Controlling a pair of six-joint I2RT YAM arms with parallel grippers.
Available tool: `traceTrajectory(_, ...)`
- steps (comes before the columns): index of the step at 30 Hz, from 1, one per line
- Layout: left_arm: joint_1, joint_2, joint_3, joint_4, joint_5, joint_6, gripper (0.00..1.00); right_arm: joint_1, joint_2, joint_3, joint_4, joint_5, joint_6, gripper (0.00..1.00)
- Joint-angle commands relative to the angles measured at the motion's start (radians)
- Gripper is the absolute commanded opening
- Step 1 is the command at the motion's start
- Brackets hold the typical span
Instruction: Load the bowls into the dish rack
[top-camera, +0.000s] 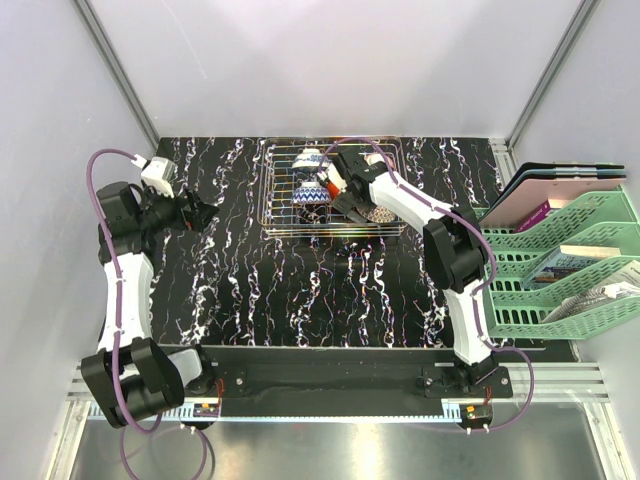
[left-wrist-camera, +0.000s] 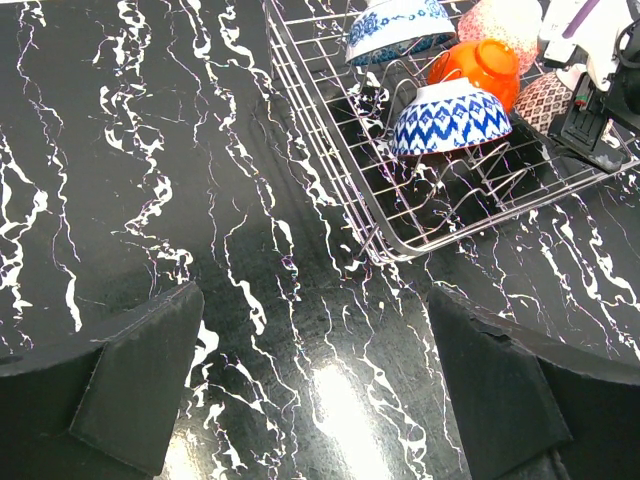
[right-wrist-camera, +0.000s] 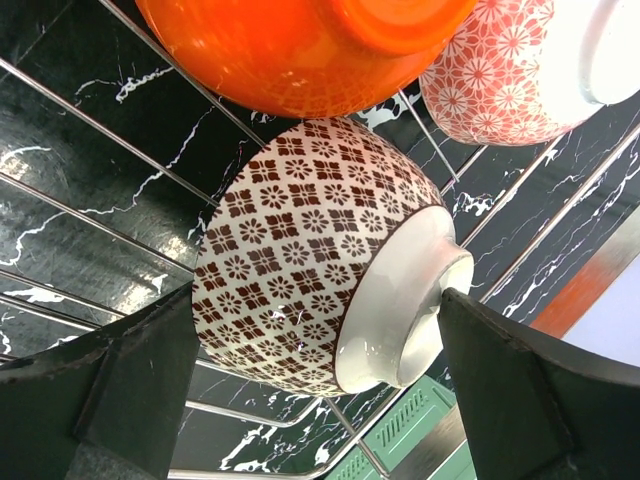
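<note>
In the wire dish rack (left-wrist-camera: 321, 130), five bowls (left-wrist-camera: 447, 115)

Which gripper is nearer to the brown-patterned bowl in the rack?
Right. The right gripper straddles the brown-patterned bowl, jaws open on either side, inside the dish rack. The left gripper hangs open over the table, left of the rack.
</note>
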Motion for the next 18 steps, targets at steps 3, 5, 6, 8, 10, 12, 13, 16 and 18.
traceTrajectory(3, 0.01, -0.031, 0.037, 0.02, 0.027, 0.016, 0.99, 0.022, 0.008, 0.002, -0.131, -0.328, 0.117, 1.0)
traceTrajectory(5, 0.01, -0.032, 0.037, 0.02, 0.029, 0.015, 0.99, 0.022, 0.007, 0.019, -0.136, -0.316, 0.12, 1.0)
traceTrajectory(6, 0.011, -0.032, 0.035, 0.022, 0.03, 0.015, 0.99, 0.022, 0.014, 0.023, -0.137, -0.297, 0.119, 1.0)
traceTrajectory(8, 0.013, -0.031, 0.037, 0.02, 0.029, 0.012, 0.99, 0.022, 0.036, 0.025, -0.125, -0.193, 0.117, 1.0)
traceTrajectory(10, 0.013, -0.031, 0.035, 0.02, 0.03, 0.011, 0.99, 0.024, 0.053, 0.01, -0.104, -0.136, 0.111, 1.0)
traceTrajectory(12, 0.013, -0.029, 0.037, 0.022, 0.032, 0.01, 0.99, 0.022, 0.057, -0.018, -0.071, -0.093, 0.106, 1.0)
traceTrajectory(13, 0.013, -0.029, 0.037, 0.02, 0.032, 0.01, 0.99, 0.024, 0.055, -0.024, -0.065, -0.082, 0.108, 1.0)
traceTrajectory(16, 0.011, -0.028, 0.038, 0.022, 0.035, 0.005, 0.99, 0.024, 0.063, -0.038, -0.03, 0.028, 0.109, 1.0)
traceTrajectory(18, 0.013, -0.026, 0.04, 0.022, 0.037, 0.004, 0.99, 0.025, 0.063, -0.05, 0.001, 0.069, 0.1, 1.0)
